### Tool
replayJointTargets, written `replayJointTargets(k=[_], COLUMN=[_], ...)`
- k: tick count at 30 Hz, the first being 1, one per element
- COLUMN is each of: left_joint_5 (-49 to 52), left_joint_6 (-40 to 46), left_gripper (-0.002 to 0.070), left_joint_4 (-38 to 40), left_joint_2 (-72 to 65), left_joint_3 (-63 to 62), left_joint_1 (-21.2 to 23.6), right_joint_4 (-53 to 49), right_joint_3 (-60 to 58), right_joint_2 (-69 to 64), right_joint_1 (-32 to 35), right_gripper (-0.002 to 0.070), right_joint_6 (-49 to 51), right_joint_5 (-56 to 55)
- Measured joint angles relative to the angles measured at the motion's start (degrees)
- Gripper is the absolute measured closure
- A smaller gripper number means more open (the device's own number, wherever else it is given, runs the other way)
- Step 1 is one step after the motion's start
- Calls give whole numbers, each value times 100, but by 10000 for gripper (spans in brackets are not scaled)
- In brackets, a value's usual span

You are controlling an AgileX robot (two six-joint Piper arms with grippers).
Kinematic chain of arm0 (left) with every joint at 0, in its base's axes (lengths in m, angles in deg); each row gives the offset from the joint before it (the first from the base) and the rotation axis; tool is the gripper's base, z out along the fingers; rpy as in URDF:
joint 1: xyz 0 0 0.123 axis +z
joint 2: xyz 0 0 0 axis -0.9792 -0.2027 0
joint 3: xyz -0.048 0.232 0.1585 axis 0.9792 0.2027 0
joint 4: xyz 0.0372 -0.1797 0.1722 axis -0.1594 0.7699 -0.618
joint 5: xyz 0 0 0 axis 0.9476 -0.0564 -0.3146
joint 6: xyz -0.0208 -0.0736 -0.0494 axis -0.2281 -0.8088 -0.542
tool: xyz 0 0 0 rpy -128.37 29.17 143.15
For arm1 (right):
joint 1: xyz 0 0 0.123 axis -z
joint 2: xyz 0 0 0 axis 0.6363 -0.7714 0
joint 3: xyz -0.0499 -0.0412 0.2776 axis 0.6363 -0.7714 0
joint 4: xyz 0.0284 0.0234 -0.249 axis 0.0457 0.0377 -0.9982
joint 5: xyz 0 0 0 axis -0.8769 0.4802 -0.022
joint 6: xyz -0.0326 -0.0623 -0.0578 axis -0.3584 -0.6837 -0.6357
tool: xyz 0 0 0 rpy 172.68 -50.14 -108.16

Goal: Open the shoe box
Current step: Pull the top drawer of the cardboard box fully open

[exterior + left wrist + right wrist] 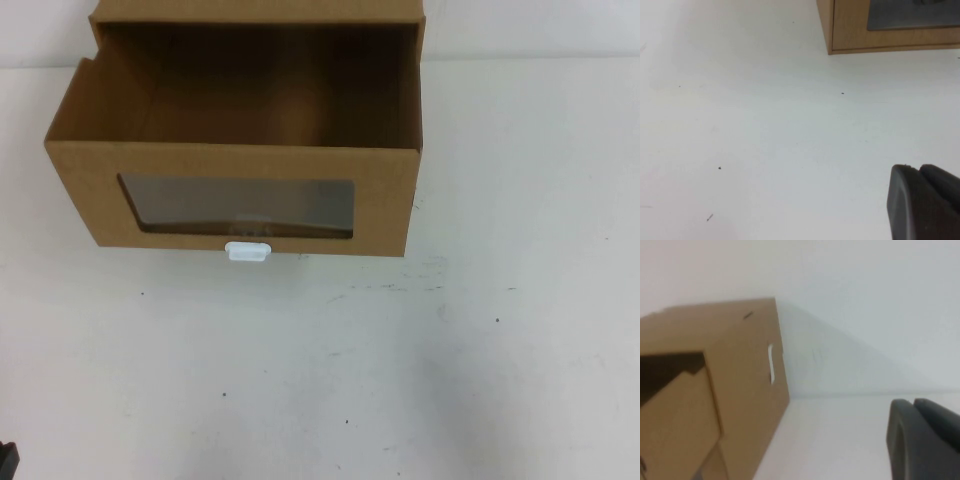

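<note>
1. As seen from its wrist cam: logging left gripper (918, 172) closed, pads together, gripping nothing, low over white table (740, 125), apart from shoe box (850, 30) front corner.
2. Logging right gripper (914, 406) closed too, nothing held, off beside the box's slotted side wall, not touching.
3. Placing shoe box at table's far side, left of centre: front door tilted open toward robot, interior exposed, window in front, white pull tab (247, 251) at lower edge.
</note>
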State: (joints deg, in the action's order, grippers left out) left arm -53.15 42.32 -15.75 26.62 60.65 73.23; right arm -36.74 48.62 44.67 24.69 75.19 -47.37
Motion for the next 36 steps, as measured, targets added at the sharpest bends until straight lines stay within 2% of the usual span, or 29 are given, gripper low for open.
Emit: replayJointTargets(k=[2,5,10,13,18,25,30,36], left_joint_5=[3,3,3,3,3,13,26,26], left_joint_6=[0,0,0,0,0,0,0,0], left_gripper=[677,677,677,677,677,677,677,677], left_joint_4=[0,0,0,0,0,0,0,0], left_joint_2=[0,0,0,0,0,0,0,10], left_joint_3=[0,0,0,0,0,0,0,0], left_joint_1=[0,0,0,0,0,0,0,0], right_joint_4=[389,1532,4752,5911,6519,6671,6662,6588], right_joint_3=[-68,-127,-244,-614,-1425,-2615,-2746,-2746], right_joint_2=[-80,-55,467,959,1555,1681,2183,2488], right_joint_1=[0,81,536,897,1355,1426,1426,1426], right_gripper=[689,689,689,689,689,689,689,689], right_joint_6=[-424,-1835,-5200,-6338,-6749,-6819,-6841,-6841], right_joint_5=[-12,145,727,714,649,667,1276,1461])
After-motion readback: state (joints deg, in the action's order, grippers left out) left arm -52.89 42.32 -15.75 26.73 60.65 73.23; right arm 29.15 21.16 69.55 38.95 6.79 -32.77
